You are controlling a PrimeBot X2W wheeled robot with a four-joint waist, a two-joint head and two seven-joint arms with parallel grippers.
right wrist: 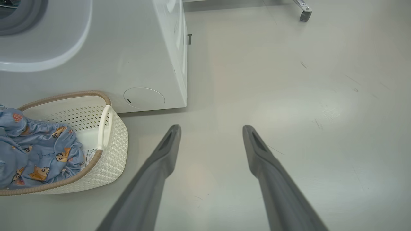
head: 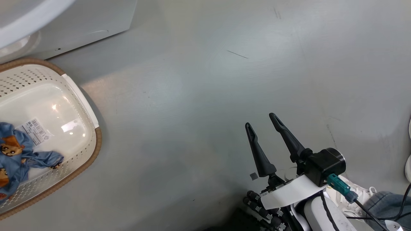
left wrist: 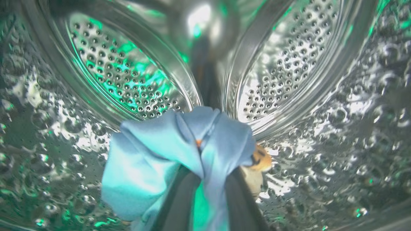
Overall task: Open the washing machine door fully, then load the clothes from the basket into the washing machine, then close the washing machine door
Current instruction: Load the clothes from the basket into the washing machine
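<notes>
From the head, the basket (head: 80,96) sat on the grey floor (head: 205,96) just in front of the washing machine (head: 86,19). Part of the clothes (head: 19,157) lay bunched in one end of it, and the rest of its bottom was bare. The right gripper (head: 260,120) hung over open floor, well apart from the basket, fingers spread and holding nothing.

From the left wrist, the left gripper (left wrist: 204,160) reached deep into the perforated steel drum (left wrist: 128,70). Its two fingers stood close together with a light blue fold of the clothes (left wrist: 154,154) gathered between them and spilling over both sides. The tips lay under the cloth, so how firm the pinch was could not be judged.

From the right wrist, the right gripper (right wrist: 212,128) showed wide-open jaws above bare floor. The basket (right wrist: 112,154) was off to one side against the machine's front, with printed fabric (right wrist: 35,150) heaped in it.

The loading step was in hand, seemingly at the point of delivery. The next move called for parting the left fingers so the piece dropped free onto the drum wall, then drawing the arm out without dragging fabric over the gasket. More clothes waited in the basket, and the door remained to be closed afterwards.
</notes>
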